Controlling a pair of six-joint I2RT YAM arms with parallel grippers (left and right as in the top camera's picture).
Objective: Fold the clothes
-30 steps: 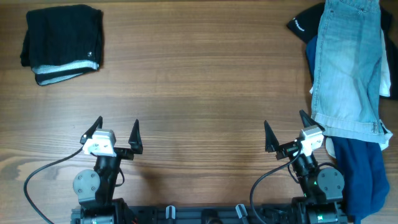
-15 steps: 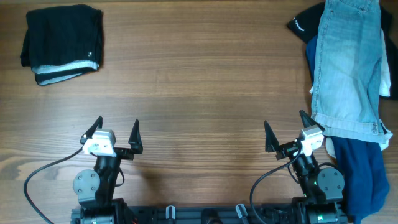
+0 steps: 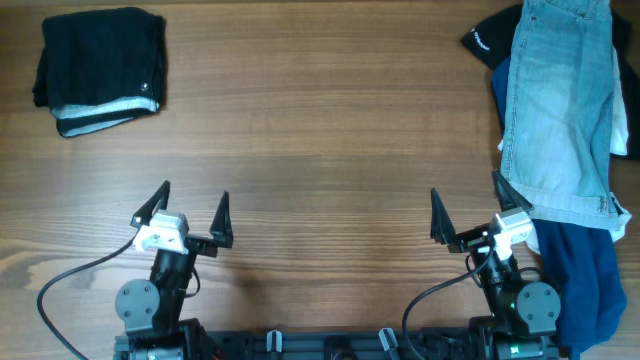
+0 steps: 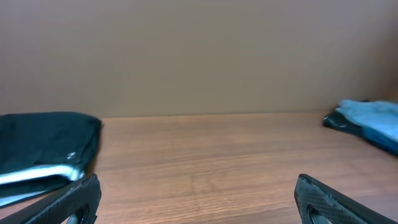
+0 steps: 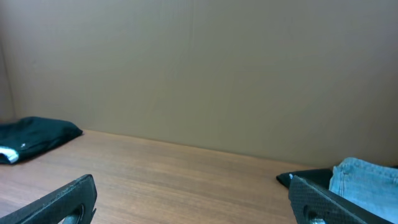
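Observation:
Light-blue denim shorts (image 3: 558, 105) lie unfolded at the table's right edge, on top of a navy-blue garment (image 3: 580, 280) and a black garment (image 3: 490, 40). They also show in the right wrist view (image 5: 367, 180) and the left wrist view (image 4: 373, 121). A folded black garment with a white edge (image 3: 98, 70) lies at the far left, also in the left wrist view (image 4: 43, 146). My left gripper (image 3: 192, 208) is open and empty near the front edge. My right gripper (image 3: 468, 212) is open and empty, just left of the shorts' hem.
The wooden table (image 3: 320, 150) spans the view. A plain tan wall (image 5: 199, 74) stands behind the far edge. Black cables (image 3: 70, 285) run from both arm bases at the front.
Both arms have risen slightly, the right one also a little to the right. The clothes have not moved.

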